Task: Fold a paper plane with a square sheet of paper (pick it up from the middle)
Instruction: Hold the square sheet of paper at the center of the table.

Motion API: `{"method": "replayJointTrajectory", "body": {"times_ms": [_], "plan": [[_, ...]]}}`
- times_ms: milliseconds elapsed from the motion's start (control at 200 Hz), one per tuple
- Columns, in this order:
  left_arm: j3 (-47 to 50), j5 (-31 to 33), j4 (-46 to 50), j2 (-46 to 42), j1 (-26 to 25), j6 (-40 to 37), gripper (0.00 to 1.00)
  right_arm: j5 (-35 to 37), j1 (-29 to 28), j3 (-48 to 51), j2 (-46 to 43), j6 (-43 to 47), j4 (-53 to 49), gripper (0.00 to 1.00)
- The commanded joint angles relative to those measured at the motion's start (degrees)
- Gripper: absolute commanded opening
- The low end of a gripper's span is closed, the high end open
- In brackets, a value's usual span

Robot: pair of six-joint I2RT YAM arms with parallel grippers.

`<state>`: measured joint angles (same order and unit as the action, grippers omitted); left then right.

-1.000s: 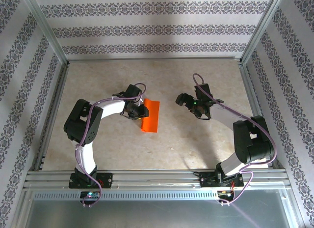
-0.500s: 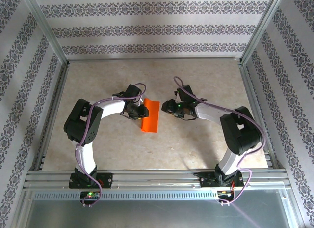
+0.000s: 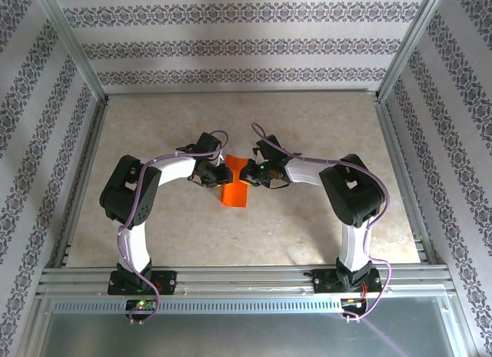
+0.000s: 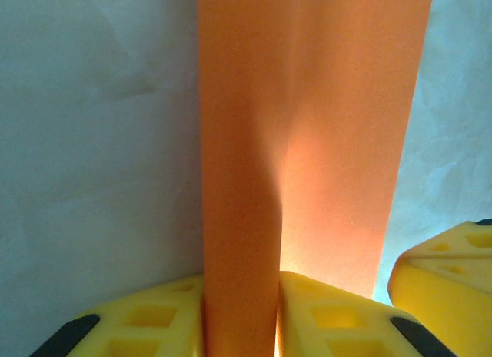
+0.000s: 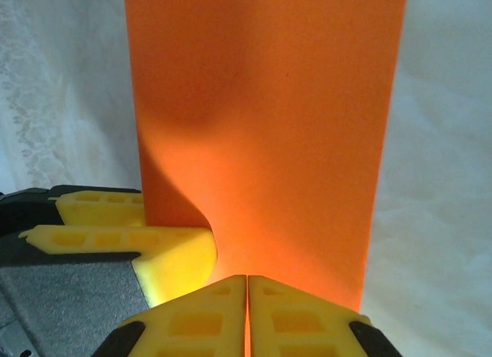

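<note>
Looking down from above, you can see the thin, bright orange-red square sheet of paper [image 3: 234, 189] near the middle of the pale, stone-look table [image 3: 307, 126], right between your two arms. Your left gripper [image 4: 240, 295], with its chunky yellow plastic fingers, is pinching one side of the paper, and the sheet runs straight down between its two tips. Your right gripper [image 5: 247, 295] is yellow too. Its tips are pressed tight together, and the orange edge goes into the thin crack between them, so I think it is pinching the other side. I cannot tell if the near end of the paper rests on the table or hangs just above it. This paper is very light and floppy. You can see a soft bump in it by each grip, so it bends as soon as you push it. It will crease for good if you squash it, and it may tear if the two arms pull apart. It may also slip out of smooth fingers. Hold it by the middle of each side, close to the edge, and move both arms gently together.
</note>
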<state>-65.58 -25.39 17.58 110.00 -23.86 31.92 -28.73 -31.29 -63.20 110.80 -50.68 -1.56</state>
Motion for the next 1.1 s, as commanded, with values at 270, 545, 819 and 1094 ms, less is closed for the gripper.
{"method": "replayJointTrajectory", "body": {"times_ms": [270,545,819,1094], "plan": [[3.79,4.73,4.38,5.05,0.66,0.86,0.28,0.41,-0.35,-1.22,3.71,0.80,-3.40,0.09],[2.36,4.02,6.00,2.47,0.65,2.80,0.29,1.72,0.66,-0.66,5.87,4.11,-7.59,0.08],[-2.88,14.28,13.16,-8.02,0.89,5.60,0.45,3.99,1.49,-2.53,7.37,13.50,-15.81,0.09],[-1.20,-1.06,2.96,-11.55,0.92,7.45,0.45,1.14,1.67,-4.93,9.37,19.11,-18.62,0.09]]}}
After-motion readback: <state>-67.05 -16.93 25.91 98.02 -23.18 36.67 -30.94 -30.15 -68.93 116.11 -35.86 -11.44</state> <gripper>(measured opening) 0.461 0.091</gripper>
